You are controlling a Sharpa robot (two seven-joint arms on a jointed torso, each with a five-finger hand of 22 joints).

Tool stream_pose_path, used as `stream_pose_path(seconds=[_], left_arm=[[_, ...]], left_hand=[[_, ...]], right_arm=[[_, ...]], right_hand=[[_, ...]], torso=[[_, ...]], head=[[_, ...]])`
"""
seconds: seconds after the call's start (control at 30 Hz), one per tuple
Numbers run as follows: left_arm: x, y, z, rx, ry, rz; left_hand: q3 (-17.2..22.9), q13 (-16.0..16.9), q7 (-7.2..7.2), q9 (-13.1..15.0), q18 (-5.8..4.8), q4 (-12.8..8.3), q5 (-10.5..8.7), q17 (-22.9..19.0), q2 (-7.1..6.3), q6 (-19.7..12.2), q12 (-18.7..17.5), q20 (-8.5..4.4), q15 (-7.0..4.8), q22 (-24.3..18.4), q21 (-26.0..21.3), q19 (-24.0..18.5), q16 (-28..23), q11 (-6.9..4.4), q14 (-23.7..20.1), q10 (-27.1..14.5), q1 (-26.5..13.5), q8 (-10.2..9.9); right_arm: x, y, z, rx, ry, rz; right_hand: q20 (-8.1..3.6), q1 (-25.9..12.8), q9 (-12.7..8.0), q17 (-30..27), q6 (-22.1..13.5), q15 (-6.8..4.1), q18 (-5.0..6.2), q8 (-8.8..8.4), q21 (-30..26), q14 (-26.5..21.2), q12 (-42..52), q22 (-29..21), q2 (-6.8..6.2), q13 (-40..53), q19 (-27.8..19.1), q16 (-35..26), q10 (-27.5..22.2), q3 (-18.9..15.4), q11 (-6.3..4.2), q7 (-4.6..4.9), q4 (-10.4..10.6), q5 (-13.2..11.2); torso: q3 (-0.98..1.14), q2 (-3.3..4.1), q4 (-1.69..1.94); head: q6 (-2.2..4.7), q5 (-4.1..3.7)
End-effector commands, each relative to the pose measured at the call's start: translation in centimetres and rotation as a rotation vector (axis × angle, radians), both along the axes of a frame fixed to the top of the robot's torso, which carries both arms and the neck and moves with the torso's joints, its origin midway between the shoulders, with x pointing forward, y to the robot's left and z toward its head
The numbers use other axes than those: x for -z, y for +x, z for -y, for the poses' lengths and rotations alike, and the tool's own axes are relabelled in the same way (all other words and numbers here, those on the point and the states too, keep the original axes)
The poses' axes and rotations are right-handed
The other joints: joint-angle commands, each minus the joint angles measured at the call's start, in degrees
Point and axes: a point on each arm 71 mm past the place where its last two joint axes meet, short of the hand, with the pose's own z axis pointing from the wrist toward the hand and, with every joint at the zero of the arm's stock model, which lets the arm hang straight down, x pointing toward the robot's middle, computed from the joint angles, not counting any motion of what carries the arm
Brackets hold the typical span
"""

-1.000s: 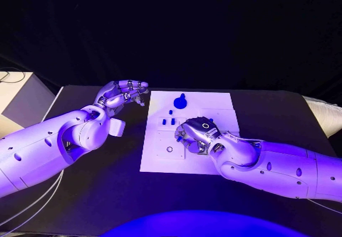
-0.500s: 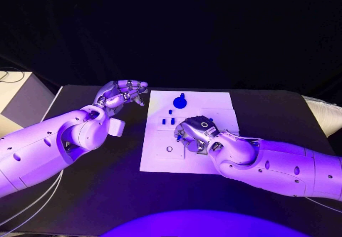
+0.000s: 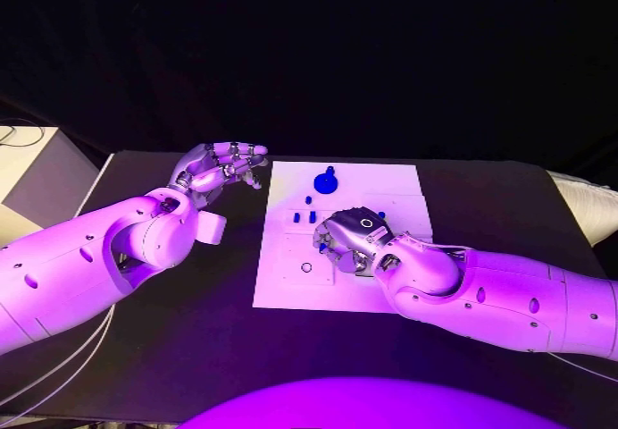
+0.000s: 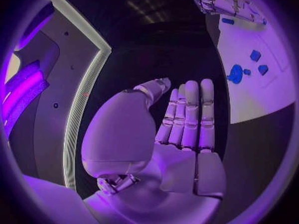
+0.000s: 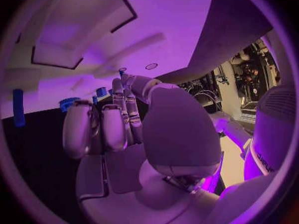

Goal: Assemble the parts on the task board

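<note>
The white task board [image 3: 286, 288] lies in the middle of the black table. A round blue part with a stem [image 3: 325, 183] stands at its far edge, and small blue pieces [image 3: 303, 217] lie just nearer. My right hand [image 3: 353, 238] bends down over the board's centre. In the right wrist view its thumb and a finger meet on a tiny blue part [image 5: 122, 70] against the board [image 5: 162, 15]. My left hand [image 3: 221, 165] hovers left of the board's far corner. It holds nothing, its fingers [image 4: 190, 114] straight and side by side.
A pale box [image 3: 29, 165] stands off the table's left edge, and cables [image 3: 52, 375] trail at the lower left. A dark ring mark [image 3: 306, 269] sits on the board's near left part. Bare black table surrounds the board.
My right hand has shifted slightly over the board's centre. The left hand stays almost where it was.
</note>
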Motion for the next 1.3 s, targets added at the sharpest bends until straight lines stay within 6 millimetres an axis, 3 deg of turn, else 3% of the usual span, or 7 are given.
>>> stream_pose_path(seconds=[0.03, 0.73, 1.3], left_arm=[[-0.08, -0.01, 0.09, 0.002, -0.009, 0.003], [0.09, 0.0, -0.02, 0.001, -0.007, -0.002], [0.15, -0.01, -0.03, 0.001, -0.006, -0.005]], left_hand=[[-0.3, -0.1, 0.16, -0.1, 0.85, 0.0, 0.2, -0.1, 0.01, 0.1, 0.3, -0.06, -0.23, -0.1, -0.3, 0.5, -0.2, -0.08, 0.0, -0.3, 0.4, 0.2], [-0.3, -0.1, 0.16, -0.1, 0.85, 0.0, 0.2, -0.1, 0.01, 0.1, 0.3, -0.06, -0.23, -0.1, -0.3, 0.5, -0.2, -0.08, 0.0, -0.3, 0.4, 0.2], [-0.5, -0.2, 0.14, -0.1, 0.84, 0.2, 0.18, -0.2, 0.16, 0.2, 0.3, -0.13, -0.26, -0.3, -0.6, 0.8, -0.4, -0.08, 0.2, -0.3, 0.6, 0.3]], right_arm=[[0.89, -0.32, 0.14, -0.005, -0.052, -0.037], [0.29, -0.57, 0.49, 0.029, 0.019, 0.028], [0.44, -0.57, 0.49, 0.03, 0.011, 0.015]], right_hand=[[-0.01, -0.3, 0.0, 0.0, 0.3, -0.52, -0.81, 0.19, 0.3, 1.6, 0.1, -0.1, 0.25, 0.0, 0.3, 0.2, 2.3, 0.5, -1.9, 0.02, 0.0, 0.0], [-0.01, -0.4, 0.1, 0.2, 0.3, -0.53, -0.9, 0.23, 0.7, 1.7, 0.0, 0.4, 0.27, 0.1, 0.4, 0.5, 2.4, 0.6, -1.93, -0.02, -0.1, 0.0], [-0.01, -0.4, 0.2, 0.4, 0.3, -0.54, -0.97, 0.25, 1.0, 1.7, 0.0, 0.7, 0.25, 0.1, 0.5, 0.6, 2.4, 0.6, -1.93, -0.02, -0.1, 0.0]], torso=[[0.01, -0.01, 0.01], [0.12, 0.04, -0.03], [-0.01, 0.03, -0.03]], head=[[-0.07, 0.06], [-0.08, 0.21], [-0.25, 0.22]])
